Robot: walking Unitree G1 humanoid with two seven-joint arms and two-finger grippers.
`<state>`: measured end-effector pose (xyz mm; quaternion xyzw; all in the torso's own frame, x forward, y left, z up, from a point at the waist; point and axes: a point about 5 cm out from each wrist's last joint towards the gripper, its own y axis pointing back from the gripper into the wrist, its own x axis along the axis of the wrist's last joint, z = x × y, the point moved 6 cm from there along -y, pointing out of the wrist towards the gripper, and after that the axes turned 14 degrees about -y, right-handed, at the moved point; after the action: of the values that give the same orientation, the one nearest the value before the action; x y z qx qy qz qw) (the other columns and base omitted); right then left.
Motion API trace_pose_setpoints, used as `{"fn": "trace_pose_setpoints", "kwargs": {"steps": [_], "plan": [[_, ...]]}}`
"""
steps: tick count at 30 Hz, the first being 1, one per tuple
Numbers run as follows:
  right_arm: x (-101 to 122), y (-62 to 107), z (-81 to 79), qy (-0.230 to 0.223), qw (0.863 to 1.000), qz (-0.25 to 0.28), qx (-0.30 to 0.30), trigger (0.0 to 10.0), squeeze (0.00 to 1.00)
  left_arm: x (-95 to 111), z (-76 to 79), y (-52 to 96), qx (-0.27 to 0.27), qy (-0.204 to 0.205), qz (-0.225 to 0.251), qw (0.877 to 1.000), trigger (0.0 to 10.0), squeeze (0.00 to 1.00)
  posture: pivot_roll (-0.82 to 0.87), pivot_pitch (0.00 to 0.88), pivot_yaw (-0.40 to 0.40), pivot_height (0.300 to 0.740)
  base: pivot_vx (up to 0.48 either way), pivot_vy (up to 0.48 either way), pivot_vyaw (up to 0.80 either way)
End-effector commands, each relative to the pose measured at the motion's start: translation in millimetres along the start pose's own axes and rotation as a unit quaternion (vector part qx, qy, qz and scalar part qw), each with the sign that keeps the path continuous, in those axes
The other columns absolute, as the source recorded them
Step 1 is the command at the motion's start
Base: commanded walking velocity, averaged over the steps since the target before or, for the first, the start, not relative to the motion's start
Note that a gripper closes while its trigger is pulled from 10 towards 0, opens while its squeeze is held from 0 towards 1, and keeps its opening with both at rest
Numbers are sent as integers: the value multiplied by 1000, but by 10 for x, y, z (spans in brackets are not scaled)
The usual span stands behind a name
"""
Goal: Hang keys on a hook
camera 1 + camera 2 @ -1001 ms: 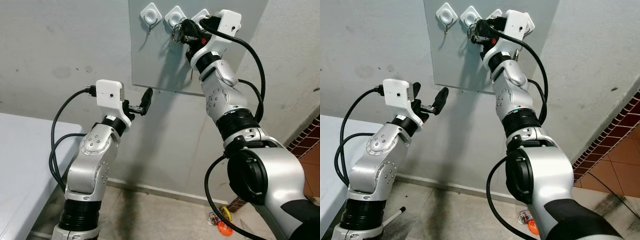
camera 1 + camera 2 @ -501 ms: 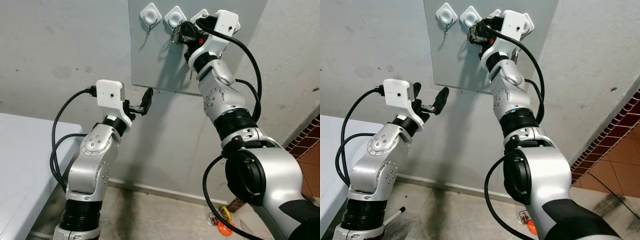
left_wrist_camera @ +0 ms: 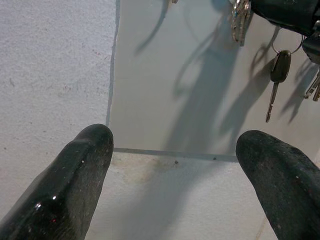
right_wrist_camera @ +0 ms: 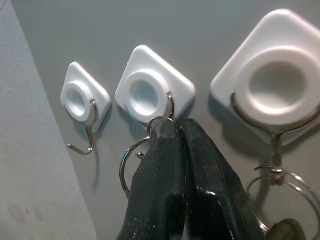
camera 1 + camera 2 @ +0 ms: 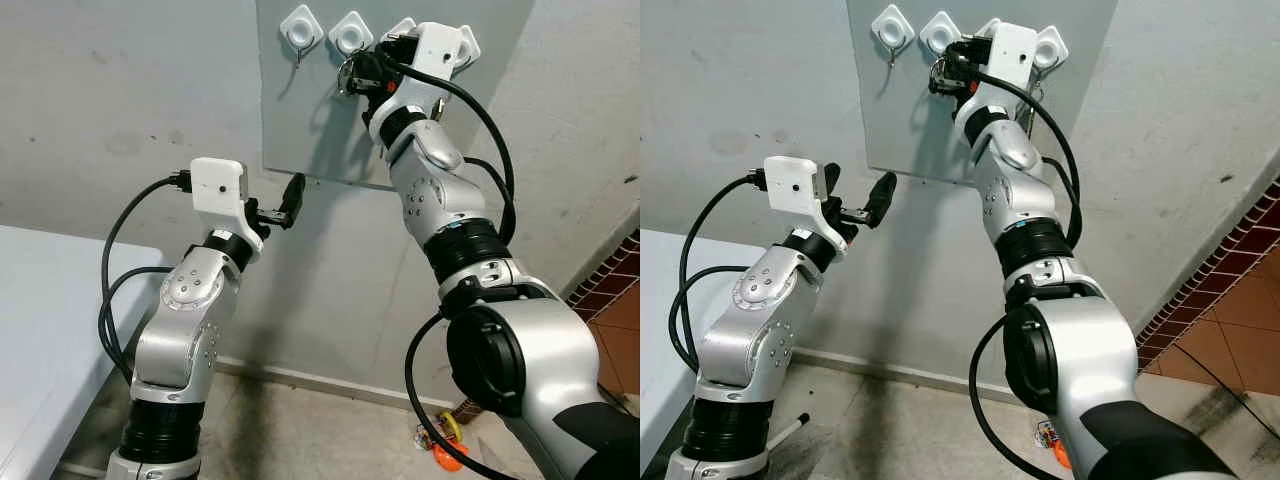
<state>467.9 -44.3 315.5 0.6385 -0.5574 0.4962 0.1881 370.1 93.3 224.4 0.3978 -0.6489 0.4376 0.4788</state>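
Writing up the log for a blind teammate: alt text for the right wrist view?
The right gripper, fingers shut on a key ring, holds it at the wire of the middle hook. An empty hook and one carrying rings flank it on a grey panel.

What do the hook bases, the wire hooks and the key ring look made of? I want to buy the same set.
Hook bases: apparently glossy white plastic, smooth and moulded, with soft highlights. Wire hooks: seemingly thin polished metal, silvery with bright glints. Key ring, pinched in the right gripper: likely steel wire, the same shiny silver.
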Motion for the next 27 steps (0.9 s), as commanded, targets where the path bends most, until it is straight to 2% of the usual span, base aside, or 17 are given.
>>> {"fn": "trace_pose_setpoints", "kwargs": {"steps": [1, 5, 18, 25, 27], "plan": [[78, -17, -49, 0, 1000, 10, 2, 10000, 0, 75, -3, -8, 0, -1, 8, 1000, 10000, 0, 70, 2, -54, 740, 0, 0, 0], [88, -21, -57, 3, 1000, 10, -2, 10000, 0, 79, -8, -9, 1, -2, 8, 1000, 10000, 0, 72, 3, -57, 740, 0, 0, 0], [-56, 43, 74, 23, 999, -13, -32, 10000, 0, 80, -18, -4, 2, -3, 7, 1000, 10000, 0, 67, 10, -53, 740, 0, 0, 0], [-86, 71, 90, 18, 999, -13, -31, 10000, 0, 77, -6, -14, 1, -3, 6, 1000, 10000, 0, 64, 9, -51, 740, 0, 0, 0], [-87, 73, 95, 3, 999, -12, -31, 10000, 0, 79, -7, -15, 1, -3, 7, 1000, 10000, 0, 64, 9, -51, 740, 0, 0, 0]]}}
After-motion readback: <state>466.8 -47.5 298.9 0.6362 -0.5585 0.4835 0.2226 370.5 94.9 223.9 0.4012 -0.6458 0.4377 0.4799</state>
